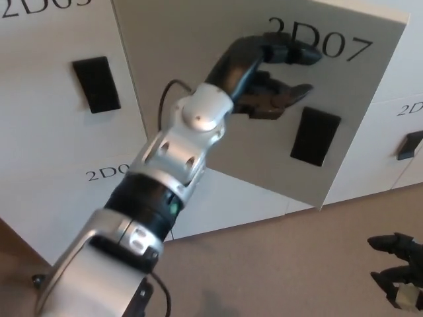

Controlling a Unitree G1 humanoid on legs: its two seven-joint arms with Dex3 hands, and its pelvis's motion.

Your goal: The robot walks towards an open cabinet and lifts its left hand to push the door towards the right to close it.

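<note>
White lockers fill the head view, and the door (pixel 264 112) marked 2D07 stands partly open, its lower right corner still jutting out from the cabinet front. Its black handle (pixel 315 136) sits right of centre. The left hand (pixel 268 72) reaches up from the lower left on a silver arm (pixel 178 158), fingers spread and holding nothing, fingertips (pixel 301 53) pressed flat to the door just under the number. At the lower right corner the right hand (pixel 396 271) hangs over the carpet (pixel 277 264), fingers apart, empty. Another handle (pixel 96 84) shows on the locker to the left.
</note>
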